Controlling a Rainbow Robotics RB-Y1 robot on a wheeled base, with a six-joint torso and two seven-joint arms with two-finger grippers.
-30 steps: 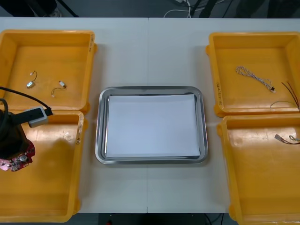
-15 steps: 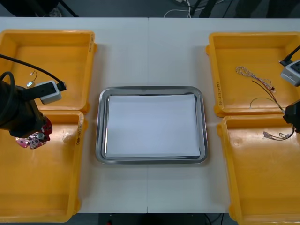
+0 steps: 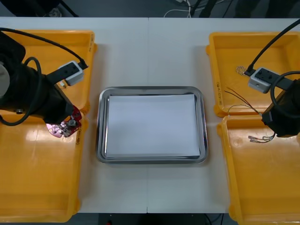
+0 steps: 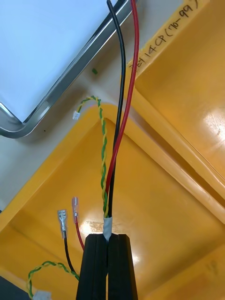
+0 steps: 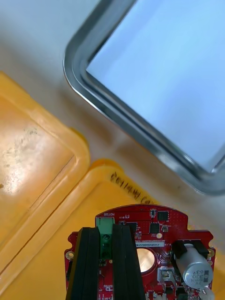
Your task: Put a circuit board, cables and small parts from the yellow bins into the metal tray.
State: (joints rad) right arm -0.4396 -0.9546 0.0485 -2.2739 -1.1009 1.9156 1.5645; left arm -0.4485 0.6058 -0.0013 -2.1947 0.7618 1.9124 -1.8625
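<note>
My left gripper [image 5: 105,233] is shut on the green connector of a round red circuit board [image 5: 157,228]. It holds the board [image 3: 65,125] above the right rim of the near left yellow bin [image 3: 37,178], close to the metal tray [image 3: 151,158]. My right gripper [image 4: 108,240] is shut on the taped part of a red and yellow cable [image 4: 120,117] made of red, black and twisted yellow-green wires. The cable's plug ends [image 3: 256,138] hang over the left part of the near right bin [image 3: 262,187].
The tray has a white inside and a shiny rim [image 5: 136,119]. A twisted white and light brown cable [image 3: 241,70] lies in the far right bin [image 3: 234,47], partly behind my right arm. The far left bin [image 3: 47,51] stands behind my left arm.
My left arm lifted the board from the left of the near left bin and carried it right towards the tray. My right arm came into view and drew the cable left.
</note>
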